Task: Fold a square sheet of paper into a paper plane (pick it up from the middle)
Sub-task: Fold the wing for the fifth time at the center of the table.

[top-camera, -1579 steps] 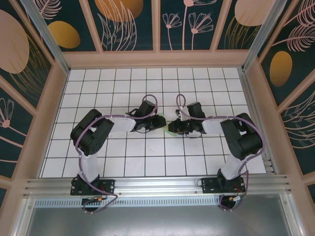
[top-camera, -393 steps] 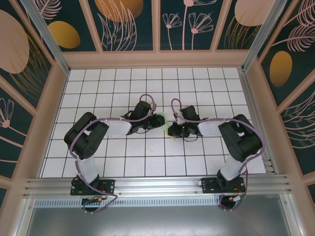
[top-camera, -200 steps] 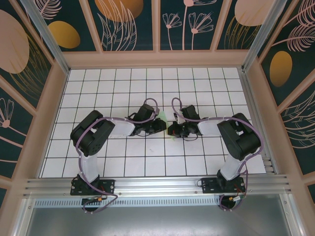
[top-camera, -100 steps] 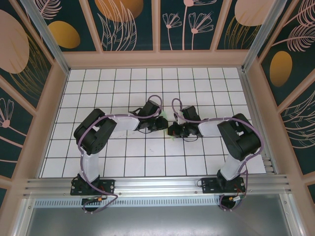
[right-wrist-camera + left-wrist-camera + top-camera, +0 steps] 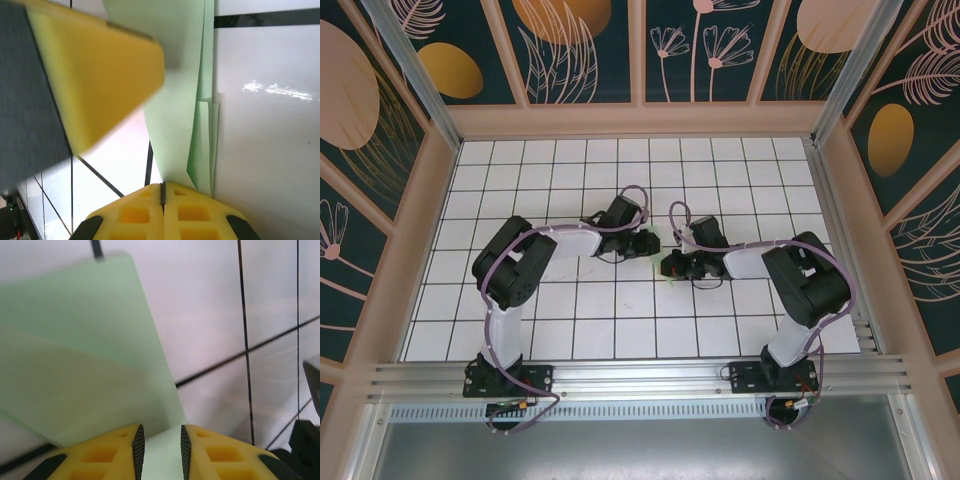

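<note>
The pale mint-green paper (image 5: 85, 365) lies folded into layers on the white grid table, mostly hidden between the two grippers in the top view, where a sliver of the paper (image 5: 654, 238) shows. My left gripper (image 5: 159, 450) stands slightly open, with paper showing in the narrow gap between its fingertips and a raised flap just ahead of it. My right gripper (image 5: 163, 187) is shut, and the narrow folded end of the paper (image 5: 175, 115) runs under its right finger. The left gripper (image 5: 645, 243) and the right gripper (image 5: 667, 266) nearly touch at the table's middle. A yellow left finger (image 5: 100, 85) looms close.
The white grid table (image 5: 570, 320) is ringed by a wooden frame with patterned walls (image 5: 640, 120). An aluminium rail (image 5: 640, 375) runs along the near edge by the arm bases.
The left gripper is still close beside the right one, and its jaws have parted a little. The right gripper has shut and is now still.
</note>
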{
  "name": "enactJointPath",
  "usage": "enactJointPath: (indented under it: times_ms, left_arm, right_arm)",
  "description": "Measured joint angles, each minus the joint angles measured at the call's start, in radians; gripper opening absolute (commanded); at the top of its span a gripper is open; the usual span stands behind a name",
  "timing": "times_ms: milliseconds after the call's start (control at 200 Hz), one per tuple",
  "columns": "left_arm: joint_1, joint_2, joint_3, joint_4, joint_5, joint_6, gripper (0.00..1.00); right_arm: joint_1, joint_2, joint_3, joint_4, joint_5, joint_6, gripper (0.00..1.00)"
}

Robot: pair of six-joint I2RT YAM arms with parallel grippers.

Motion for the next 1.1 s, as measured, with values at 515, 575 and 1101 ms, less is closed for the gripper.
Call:
enactJointPath:
  times_ms: [515, 575, 1101]
  left_arm:
    - [0.066, 0.048, 0.089, -0.065, 0.009, 0.114, 0.35]
    - [0.068, 0.053, 0.098, -0.074, 0.015, 0.126, 0.35]
    - [0.106, 0.085, 0.160, -0.112, 0.014, 0.195, 0.36]
  right_arm:
    - [0.000, -0.002, -0.004, 0.007, 0.000, -0.018, 0.00]
    - [0.000, -0.002, -0.004, 0.007, 0.000, -0.018, 0.00]
    - [0.000, -0.001, -0.004, 0.007, 0.000, -0.019, 0.00]
